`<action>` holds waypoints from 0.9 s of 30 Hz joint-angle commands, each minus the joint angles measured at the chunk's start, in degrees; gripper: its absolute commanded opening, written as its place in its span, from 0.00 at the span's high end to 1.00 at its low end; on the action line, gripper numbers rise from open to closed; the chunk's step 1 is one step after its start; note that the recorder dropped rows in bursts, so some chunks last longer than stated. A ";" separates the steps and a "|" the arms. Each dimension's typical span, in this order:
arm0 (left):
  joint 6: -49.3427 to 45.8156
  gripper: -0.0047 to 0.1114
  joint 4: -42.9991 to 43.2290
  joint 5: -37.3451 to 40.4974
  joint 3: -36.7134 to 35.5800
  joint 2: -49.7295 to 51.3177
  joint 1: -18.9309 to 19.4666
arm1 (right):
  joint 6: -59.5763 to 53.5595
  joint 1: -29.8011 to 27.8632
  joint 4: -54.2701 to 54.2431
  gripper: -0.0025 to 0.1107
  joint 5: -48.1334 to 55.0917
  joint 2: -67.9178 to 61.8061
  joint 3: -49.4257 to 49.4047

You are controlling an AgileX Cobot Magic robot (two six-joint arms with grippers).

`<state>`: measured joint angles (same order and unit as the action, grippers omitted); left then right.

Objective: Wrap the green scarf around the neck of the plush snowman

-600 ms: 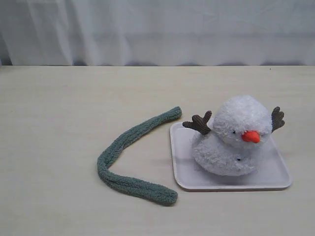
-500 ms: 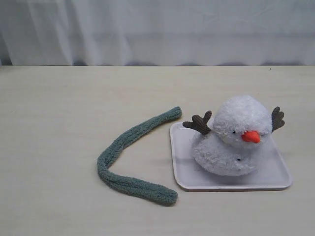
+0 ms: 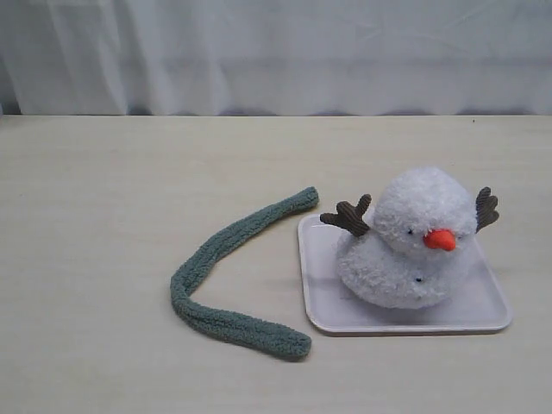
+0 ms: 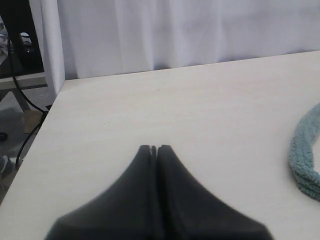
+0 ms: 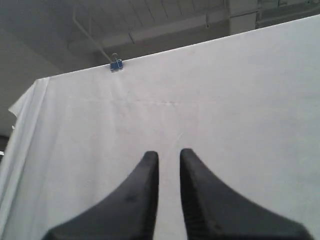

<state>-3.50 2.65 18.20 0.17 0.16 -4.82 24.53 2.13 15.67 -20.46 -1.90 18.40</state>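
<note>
The green scarf (image 3: 226, 274) lies loose on the table in a long curve, one end near the tray's far-left corner, the other by its near-left corner. The plush snowman (image 3: 410, 240) sits on a white tray (image 3: 321, 304), orange nose pointing right-front, brown twig arms spread. Its neck (image 3: 373, 243) is bare. Neither gripper shows in the exterior view. In the left wrist view my left gripper (image 4: 154, 148) is shut on nothing above bare tabletop, a bend of the scarf (image 4: 304, 159) off to one side. My right gripper (image 5: 169, 153) is slightly open, empty, facing a white curtain.
A white curtain (image 3: 276, 52) hangs behind the table's far edge. The table's left edge (image 4: 35, 145) shows in the left wrist view, with cables and a stand beyond it. A blue clip (image 5: 116, 65) holds the curtain's top.
</note>
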 commanded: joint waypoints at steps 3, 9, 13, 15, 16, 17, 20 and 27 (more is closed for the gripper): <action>0.35 0.96 -0.23 -0.50 -0.17 -0.16 -0.33 | -2.94 0.00 10.43 0.17 28.38 -15.46 23.50; 0.35 0.96 -0.23 -0.50 -0.17 -0.16 -0.33 | -23.63 0.00 -5.90 0.09 46.65 -38.35 37.31; 0.35 0.96 -0.23 -0.50 -0.17 -0.16 -0.33 | -43.75 0.00 -24.75 0.09 55.21 -54.87 45.21; 0.35 0.96 -0.23 -0.50 -0.17 -0.16 -0.33 | -58.09 0.00 -37.14 0.09 57.82 -62.07 48.27; 0.35 0.96 -0.23 -0.50 -0.17 -0.16 -0.33 | -66.70 0.10 -45.83 0.09 60.72 -66.26 50.03; 0.35 0.96 -0.23 -0.50 -0.17 -0.16 -0.33 | -69.58 0.75 -49.10 0.09 61.59 -68.46 50.78; 0.35 0.96 -0.23 -0.50 -0.17 -0.16 -0.33 | -71.64 10.09 -36.22 0.09 61.05 -77.81 53.34; 0.35 0.96 -0.23 -0.50 -0.17 -0.16 -0.33 | -44.58 27.00 2.05 0.09 57.40 -96.30 55.93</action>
<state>-3.50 2.65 18.20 0.17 0.16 -4.82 -25.67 26.07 9.16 35.79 -94.49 72.47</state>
